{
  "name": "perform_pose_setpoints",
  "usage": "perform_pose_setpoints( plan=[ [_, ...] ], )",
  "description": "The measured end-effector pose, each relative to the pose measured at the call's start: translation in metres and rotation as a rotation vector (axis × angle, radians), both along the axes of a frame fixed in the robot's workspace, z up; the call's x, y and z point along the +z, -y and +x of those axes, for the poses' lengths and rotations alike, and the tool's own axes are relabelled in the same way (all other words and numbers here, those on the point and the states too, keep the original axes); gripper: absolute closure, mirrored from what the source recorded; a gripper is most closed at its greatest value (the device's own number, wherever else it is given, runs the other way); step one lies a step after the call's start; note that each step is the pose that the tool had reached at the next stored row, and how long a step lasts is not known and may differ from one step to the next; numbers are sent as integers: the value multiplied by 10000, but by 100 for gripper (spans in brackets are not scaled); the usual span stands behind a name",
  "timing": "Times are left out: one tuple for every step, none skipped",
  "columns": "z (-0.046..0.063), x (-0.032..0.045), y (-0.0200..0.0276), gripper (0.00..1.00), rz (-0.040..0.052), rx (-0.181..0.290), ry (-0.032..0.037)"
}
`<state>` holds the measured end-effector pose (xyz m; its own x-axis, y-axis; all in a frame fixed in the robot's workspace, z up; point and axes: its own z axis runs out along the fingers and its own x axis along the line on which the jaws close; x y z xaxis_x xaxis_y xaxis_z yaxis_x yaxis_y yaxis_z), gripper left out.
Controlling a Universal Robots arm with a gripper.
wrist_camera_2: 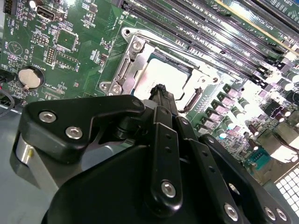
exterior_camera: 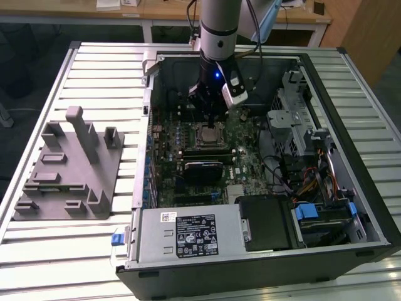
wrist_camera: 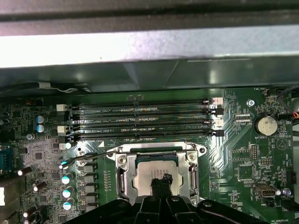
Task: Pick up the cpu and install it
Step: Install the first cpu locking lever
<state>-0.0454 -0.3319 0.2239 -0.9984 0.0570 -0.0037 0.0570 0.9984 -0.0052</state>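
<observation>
The cpu [exterior_camera: 207, 134] lies flat inside the metal socket frame [wrist_camera: 122, 176] on the green motherboard of the open computer case. Its silvery top shows in both wrist views [wrist_camera_2: 161, 74] [wrist_camera: 145, 175]. My gripper [exterior_camera: 210, 120] hangs straight over the socket. Its two thin black fingertips sit pressed together at the middle of the cpu's top [wrist_camera: 161, 180] [wrist_camera_2: 160, 90], with no gap between them and nothing held. Whether they touch the chip or hover just above it is unclear.
A grey fixture [exterior_camera: 69, 169] with upright posts stands on the slatted table at the exterior view's left. Memory slots [wrist_camera: 140, 121] run beside the socket, a coin battery [wrist_camera: 265, 125] sits further off. The power supply [exterior_camera: 188, 235], drive cage [exterior_camera: 288, 119] and cables crowd the case.
</observation>
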Motion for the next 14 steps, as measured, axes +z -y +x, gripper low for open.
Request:
perform_pose_setpoints(
  plan=[
    [0, 0, 0, 89, 0, 0, 0],
    [0, 0, 0, 89, -1, 0, 0],
    [0, 0, 0, 89, -1, 0, 0],
    [0, 0, 0, 89, 0, 0, 0],
    [0, 1, 0, 89, 0, 0, 0],
    [-1, 0, 0, 89, 0, 0, 0],
    [-4, 1, 0, 89, -1, 0, 0],
    [-16, 2, 0, 89, -3, 0, -1],
    [-32, 1, 1, 89, -2, 0, -1],
    [-50, 1, 0, 89, -1, 1, -1],
    [-74, 1, 0, 89, -1, 0, 0],
    [-102, 1, 0, 89, -1, 1, -1],
    [-131, 1, 0, 89, -1, 0, 1],
    [-154, 1, 0, 89, -1, 0, 2]
  ],
)
